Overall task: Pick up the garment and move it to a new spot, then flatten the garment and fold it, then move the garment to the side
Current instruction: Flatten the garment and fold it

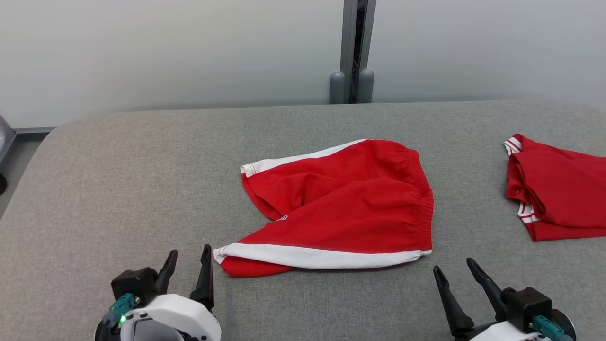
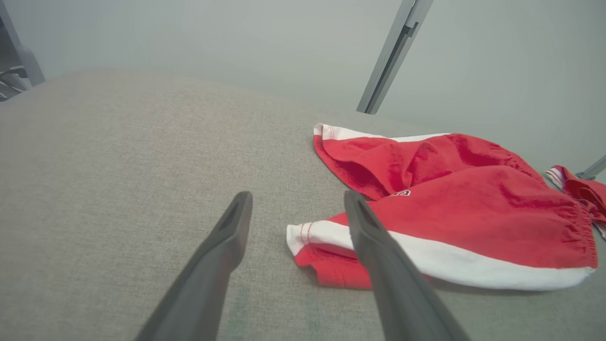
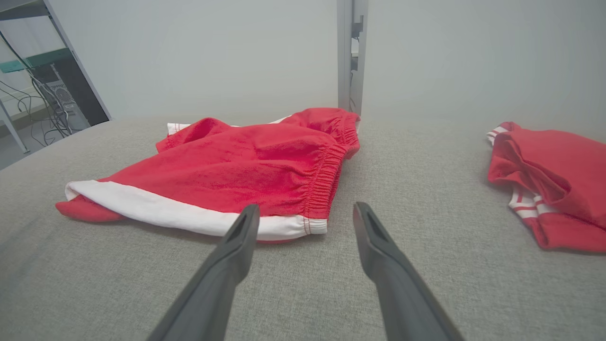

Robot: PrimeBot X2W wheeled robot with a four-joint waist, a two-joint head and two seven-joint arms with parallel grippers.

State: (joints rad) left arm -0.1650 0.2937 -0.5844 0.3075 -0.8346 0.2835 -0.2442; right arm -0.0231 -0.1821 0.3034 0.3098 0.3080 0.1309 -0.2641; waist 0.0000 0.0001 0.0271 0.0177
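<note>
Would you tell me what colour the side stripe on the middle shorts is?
White; the stripe on the red shorts shows best in the head view.

A grey fabric-covered surface (image 1: 118,189) with rounded far corners carries two pieces of clothing, well apart. The red shorts (image 1: 350,208) lie crumpled near its middle, elastic waistband toward 3 o'clock, white-trimmed leg hems toward 9 o'clock, one leg crossed over the other. At 3 o'clock from them lies a second red garment (image 1: 558,194) with white-striped trim, loosely bundled.
</note>
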